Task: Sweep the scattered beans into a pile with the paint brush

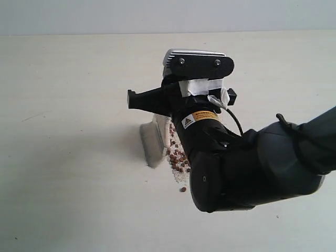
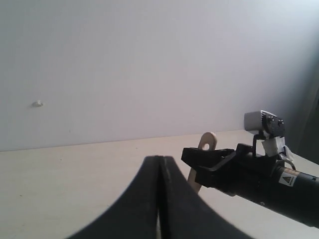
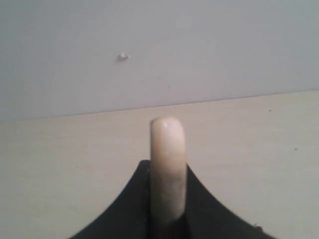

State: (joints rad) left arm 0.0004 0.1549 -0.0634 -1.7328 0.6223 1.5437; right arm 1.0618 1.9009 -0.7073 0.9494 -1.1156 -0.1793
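Observation:
The paint brush stands with its pale bristles down on the table. Its cream handle rises between the jaws of my right gripper, which is shut on it. In the left wrist view the handle's end hole shows just above that gripper. The beans, small reddish-brown pellets among whitish crumbs, lie in a loose band right of the bristles, partly hidden by my right arm. One bean lies apart, nearer the front. My left gripper is shut on nothing and is out of the exterior view.
The pale table stretches bare to the left of the brush, and a plain wall runs behind it. My bulky right arm covers the right part of the table.

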